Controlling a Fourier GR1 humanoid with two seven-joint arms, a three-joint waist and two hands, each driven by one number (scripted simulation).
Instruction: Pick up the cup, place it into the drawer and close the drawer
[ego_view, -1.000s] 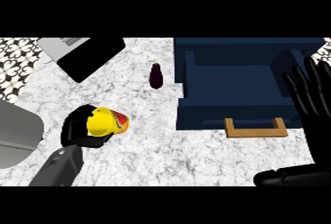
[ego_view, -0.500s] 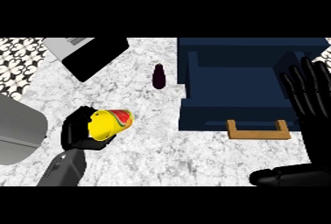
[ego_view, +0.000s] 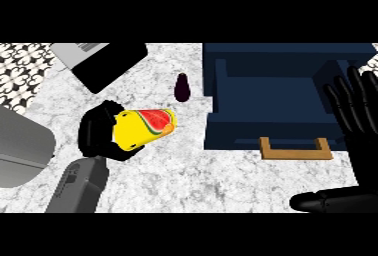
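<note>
The left hand (ego_view: 96, 134) has its fingers (ego_view: 118, 152) curled round the yellow cup (ego_view: 142, 127), apparently tilted sideways.

The light is bright and even all over. The white marble surface (ego_view: 221, 180) looks just as bright on one side as on the other, and hardly any shadows lie on it. The yellow cup (ego_view: 140, 129) is bright, with no shiny spot. The blue drawer (ego_view: 266, 95) is dark, and its walls show different shades of blue. The black right hand (ego_view: 362, 115) has thin pale gleams along its fingers. The black left hand (ego_view: 100, 135) is so dark that its shape is hard to see.
</note>
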